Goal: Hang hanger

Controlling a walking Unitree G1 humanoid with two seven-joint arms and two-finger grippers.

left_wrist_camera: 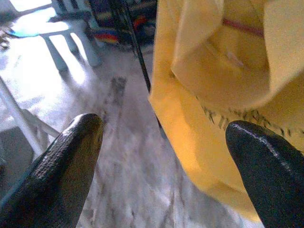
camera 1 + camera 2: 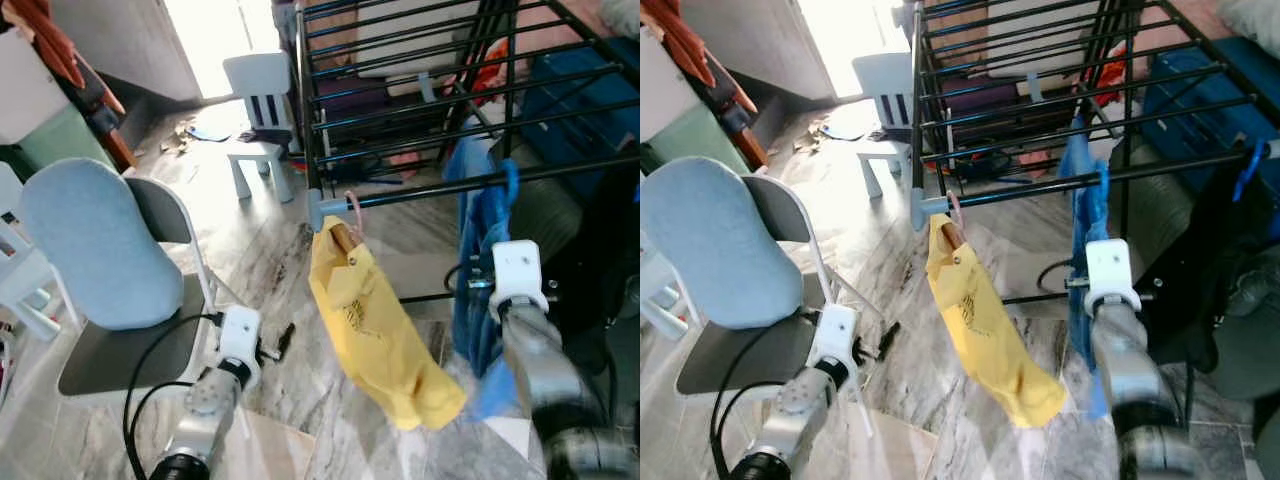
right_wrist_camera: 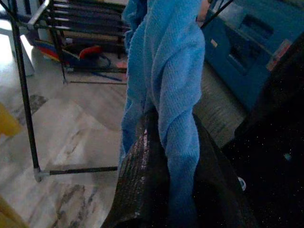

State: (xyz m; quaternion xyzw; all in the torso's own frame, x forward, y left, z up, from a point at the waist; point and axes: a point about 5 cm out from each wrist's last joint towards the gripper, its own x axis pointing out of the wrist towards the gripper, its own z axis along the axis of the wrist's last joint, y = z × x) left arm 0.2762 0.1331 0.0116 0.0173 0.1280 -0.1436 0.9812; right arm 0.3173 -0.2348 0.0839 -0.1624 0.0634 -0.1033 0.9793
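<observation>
Hanging: yellow garment [image 2: 375, 330] on its hanger [image 2: 352, 208], hooked at the drying rack's [image 2: 420, 110] near-left corner.
Handling: I judge it light, floppy — grip the stiff hanger.
Left gripper [image 1: 161, 156]: jaws spread, empty.
Right gripper [image 3: 171, 166]: jaws pinching the blue cloth [image 3: 166, 71].

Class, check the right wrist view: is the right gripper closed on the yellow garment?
No. The right gripper is shut on the blue cloth, while the yellow garment hangs apart on the rack rail.
</observation>
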